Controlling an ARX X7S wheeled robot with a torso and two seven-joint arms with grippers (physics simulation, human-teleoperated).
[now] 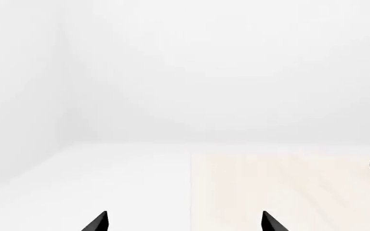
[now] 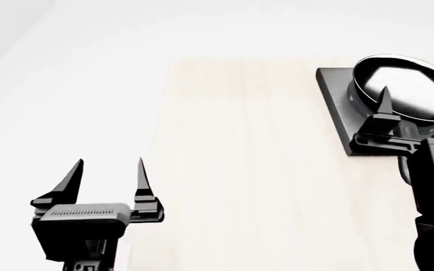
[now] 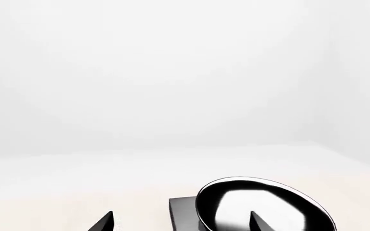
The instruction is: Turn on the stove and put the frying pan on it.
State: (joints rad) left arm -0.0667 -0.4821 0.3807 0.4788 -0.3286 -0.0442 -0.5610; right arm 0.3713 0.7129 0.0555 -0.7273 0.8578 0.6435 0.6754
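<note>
On the tabletop (image 2: 247, 169), the frying pan (image 2: 406, 90) sits upon the stove (image 2: 338, 107). My left claw (image 2: 110, 179) hangs released; my right claw (image 2: 398, 110), near the pan, also looks released.

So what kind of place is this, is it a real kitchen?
Probably not a real one: it looks like a computer-made test kitchen. A frying pan sits on a flat stove on a pale wooden table, with blank white all around and two robot grippers, left and right.

The frying pan (image 2: 407, 87) and stove (image 2: 343, 113) run off the head view's right edge.
</note>
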